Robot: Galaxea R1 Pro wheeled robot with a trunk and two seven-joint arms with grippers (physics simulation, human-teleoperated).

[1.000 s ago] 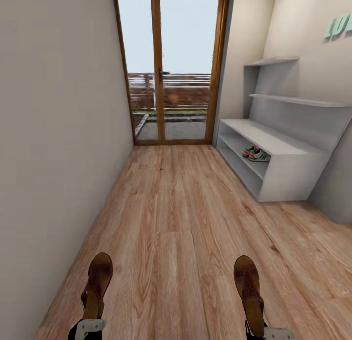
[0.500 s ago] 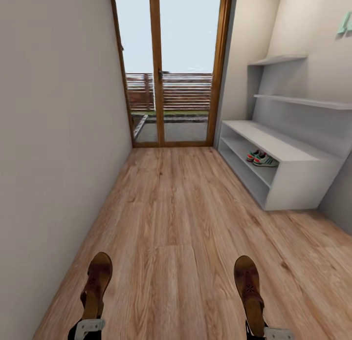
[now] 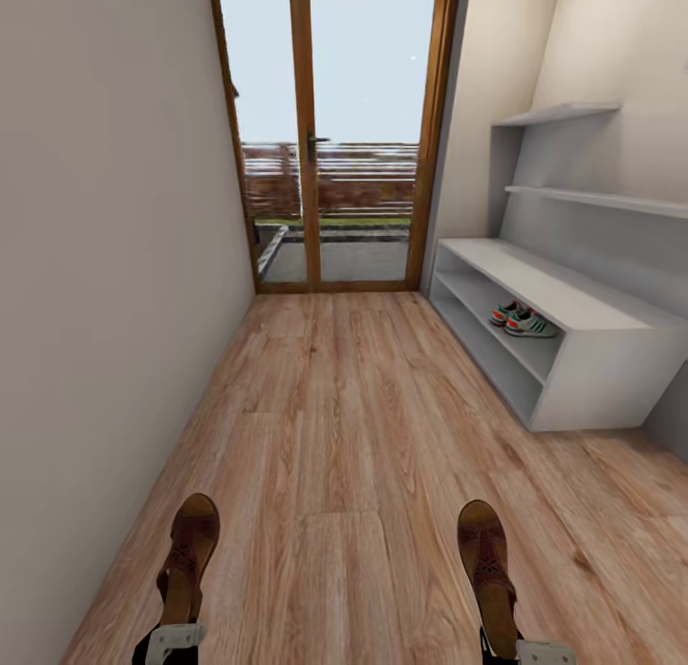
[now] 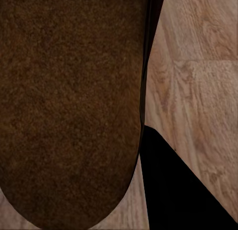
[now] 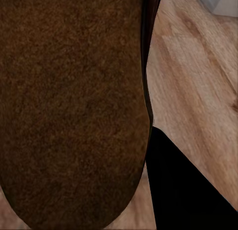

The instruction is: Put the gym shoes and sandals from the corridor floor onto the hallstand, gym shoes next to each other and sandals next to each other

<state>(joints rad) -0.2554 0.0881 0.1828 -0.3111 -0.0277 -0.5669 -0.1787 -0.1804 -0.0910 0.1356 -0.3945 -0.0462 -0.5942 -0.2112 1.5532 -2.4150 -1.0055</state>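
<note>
The left gripper (image 3: 175,636) and right gripper (image 3: 521,652) each clasp a sandal (image 3: 187,556) (image 3: 487,562), in transit; the hallstand (image 3: 583,354), gym shoes (image 3: 523,320) shelved, lies ahead-right, apparently requiring approach.

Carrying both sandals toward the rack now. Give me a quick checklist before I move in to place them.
1. Left hand holds a sandal: ok.
2. Right hand holds the other sandal: ok.
3. Gym shoes side by side on the hallstand: ok.
4. Free shelf space beside the gym shoes: ok.
5. Floor toward the hallstand unobstructed: ok.
6. Grip firmness: cannot tell.
</note>
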